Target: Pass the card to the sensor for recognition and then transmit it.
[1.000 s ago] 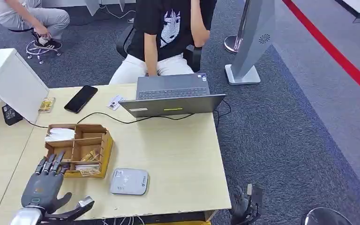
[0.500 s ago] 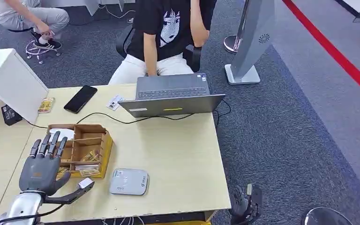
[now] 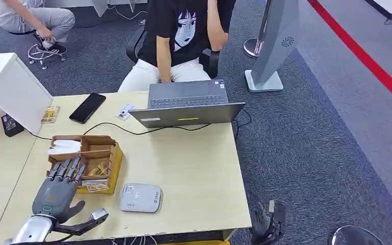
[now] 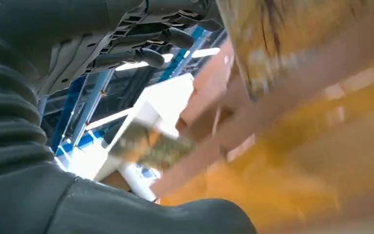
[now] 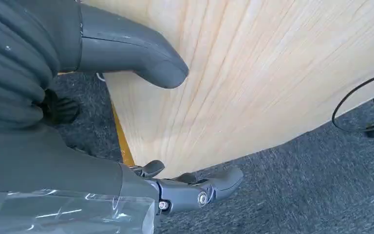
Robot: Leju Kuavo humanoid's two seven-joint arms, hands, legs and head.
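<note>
A brown wooden organizer box point(image 3: 113, 158) stands on the left of the light wood table point(image 3: 194, 168). Gold-printed cards point(image 3: 97, 170) lie in its near compartments, with one more card point(image 3: 97, 187) at its front edge. The grey card sensor point(image 3: 141, 197) lies flat just right of the box. My left hand point(image 3: 58, 191) hovers at the box's near side, fingers point(image 3: 69, 168) stretched over the box's near-left part, thumb spread, holding nothing. The left wrist view shows the box point(image 4: 292, 122) blurred and close. My right hand point(image 5: 53, 97) hangs beside the table's edge, empty, thumb point(image 5: 141, 58) apart from the fingers.
An open laptop point(image 3: 188, 104) sits at the far edge with a seated person point(image 3: 184, 35) behind it. A black phone point(image 3: 88, 107), a cable point(image 3: 117, 127) and a small card point(image 3: 126, 111) lie behind the box. A white device point(image 3: 10, 87) stands at the left.
My left hand first rose toward the box's far-left side. It has since shifted right and drawn back a little, fingers now over the near compartments. The right arm has not moved.
</note>
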